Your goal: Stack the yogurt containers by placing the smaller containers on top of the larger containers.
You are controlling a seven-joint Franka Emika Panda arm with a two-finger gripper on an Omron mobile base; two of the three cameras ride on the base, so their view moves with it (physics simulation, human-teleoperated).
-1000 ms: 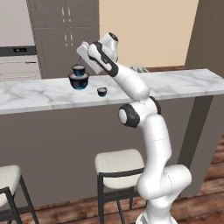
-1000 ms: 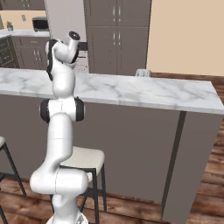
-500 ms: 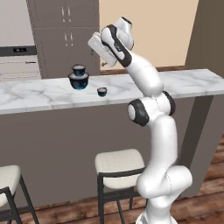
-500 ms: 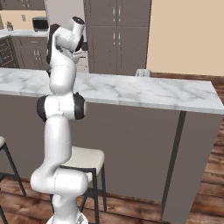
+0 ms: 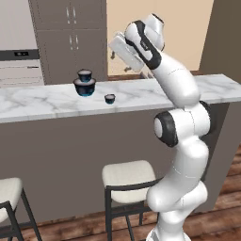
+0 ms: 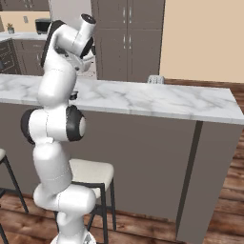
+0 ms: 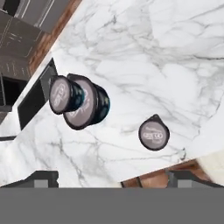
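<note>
Right, we take the marble counter [image 5: 52, 101] as our landmark, a long white-veined slab with two pale stools [image 5: 130, 175] tucked below its front edge. Behind the counter we see grey cabinets [image 5: 70, 40]. The white arm [image 5: 181, 141] rises in front of the counter and bends back over it, its hand raised well above the slab. On the counter we see the large cup [image 5: 85, 87], dark with a blue base, and the medium cup [image 5: 84, 75] sits stacked on top of it; in the hand view both show pale lids, medium cup [image 7: 61, 94] overlapping large cup [image 7: 87, 103]. The small cup [image 5: 110, 99] stands alone on the counter, near the stack but apart, closer to the front edge. The gripper [image 7: 113, 177] hangs high over the counter, fingers [image 7: 40, 177] spread wide, holding nothing.
</note>
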